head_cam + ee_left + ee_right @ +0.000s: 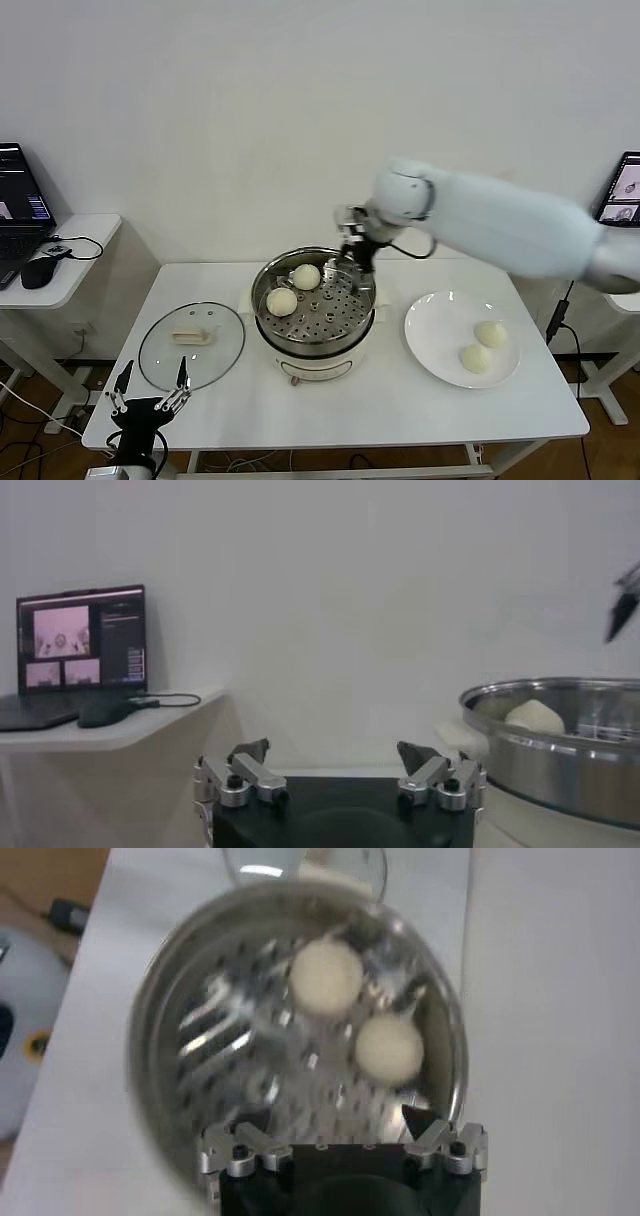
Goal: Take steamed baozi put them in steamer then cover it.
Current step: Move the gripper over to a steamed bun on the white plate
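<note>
Room: white wall behind a white desk; we see a side table with a laptop to the robot's left.
Steamer: we find the steamer mid-desk, two steamed baozi on its tray.
Right hand: right hand over the steamer's far rim, fingers spread, holding nothing; baozi lie just beside it, apart.
Plate: plate right of steamer, two baozi on it.
Cover: cover flat on desk, left of steamer.
Left hand: left hand at desk's near left edge, spread, empty.

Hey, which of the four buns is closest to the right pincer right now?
The bun at the back of the steamer, right beside the right pincer. The other steamer bun sits nearer the front; two remain on the plate.
</note>
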{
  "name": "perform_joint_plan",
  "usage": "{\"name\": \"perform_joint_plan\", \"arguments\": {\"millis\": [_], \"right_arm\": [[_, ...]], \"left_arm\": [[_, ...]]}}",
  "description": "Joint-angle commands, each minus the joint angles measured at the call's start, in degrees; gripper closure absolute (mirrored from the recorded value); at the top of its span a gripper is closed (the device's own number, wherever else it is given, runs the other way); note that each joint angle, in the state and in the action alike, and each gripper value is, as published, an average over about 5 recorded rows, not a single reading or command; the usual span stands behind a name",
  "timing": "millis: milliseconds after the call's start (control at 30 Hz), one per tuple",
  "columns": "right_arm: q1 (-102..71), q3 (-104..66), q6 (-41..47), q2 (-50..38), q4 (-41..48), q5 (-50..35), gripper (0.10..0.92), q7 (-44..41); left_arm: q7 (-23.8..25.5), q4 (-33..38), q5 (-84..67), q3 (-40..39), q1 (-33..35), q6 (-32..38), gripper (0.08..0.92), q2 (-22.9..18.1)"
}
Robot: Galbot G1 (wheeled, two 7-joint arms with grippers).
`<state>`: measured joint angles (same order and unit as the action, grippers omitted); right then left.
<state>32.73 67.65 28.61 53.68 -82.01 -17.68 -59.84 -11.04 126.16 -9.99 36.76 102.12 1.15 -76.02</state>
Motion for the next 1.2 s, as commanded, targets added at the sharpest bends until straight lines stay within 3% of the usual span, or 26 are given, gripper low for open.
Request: {"name": "perform_joint_plan", "arguments": {"millis": [33, 267, 533, 1200], "right_arm": [[-1.97, -1.26, -6.43, -24.06, -10.07, 12.99, 0.203, -6.01], [-20.07, -15.06, -11.92, -30.94, -8.68, 22.64, 0.203, -6.00], [-43.39, -34.83, -16.62, -31.03, -2.06, 30.46, 0.203, -6.75], [-50.71, -39.97, -19.18, -17.63, 8.80, 34.13, 0.203, -2.38]], "left_arm": [[0.04, 0.16, 0.15, -0.05, 0.29, 0.05, 0.177, 0.19], [0.06, -0.44, 0.55, -0.02, 0.43, 0.06, 0.177, 0.33], [0.14, -0.92, 0.79, 0.34, 1.03, 0.09, 0.177, 0.47], [0.01, -0.86, 1.67, 0.95, 2.68, 0.32, 0.177, -0.20]]}}
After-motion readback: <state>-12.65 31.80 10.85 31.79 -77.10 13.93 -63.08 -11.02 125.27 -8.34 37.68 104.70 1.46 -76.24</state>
